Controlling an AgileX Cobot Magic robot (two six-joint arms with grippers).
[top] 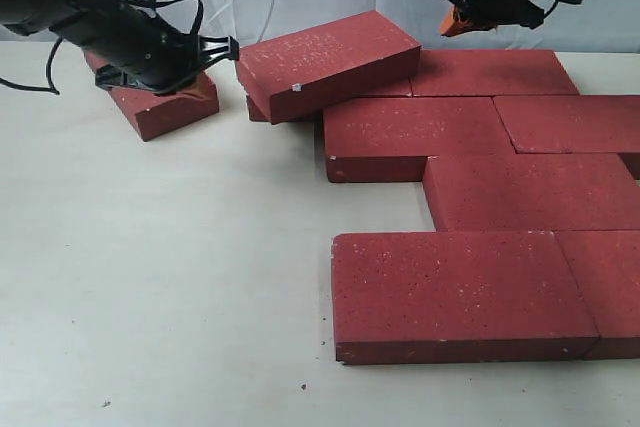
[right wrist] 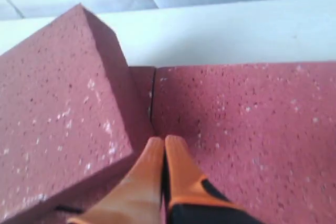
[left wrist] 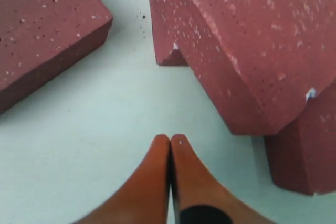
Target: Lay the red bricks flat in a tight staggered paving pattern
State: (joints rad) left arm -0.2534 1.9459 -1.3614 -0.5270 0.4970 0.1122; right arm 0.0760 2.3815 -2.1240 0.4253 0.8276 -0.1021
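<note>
Nearest brick (top: 450, 292) flat; tilted brick (top: 330, 62) beyond; left tool (left wrist: 170, 138) and right tool (right wrist: 164, 139) closed, empty.

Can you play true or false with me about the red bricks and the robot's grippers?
One tilted brick is propped up, not lying flat. True.
Both grippers are wide open. False: the left gripper and the right gripper are both shut.
A lone brick lies apart from the others, by the left arm. True.
The left gripper holds a brick. False: it is shut on nothing, near the tilted brick.
</note>
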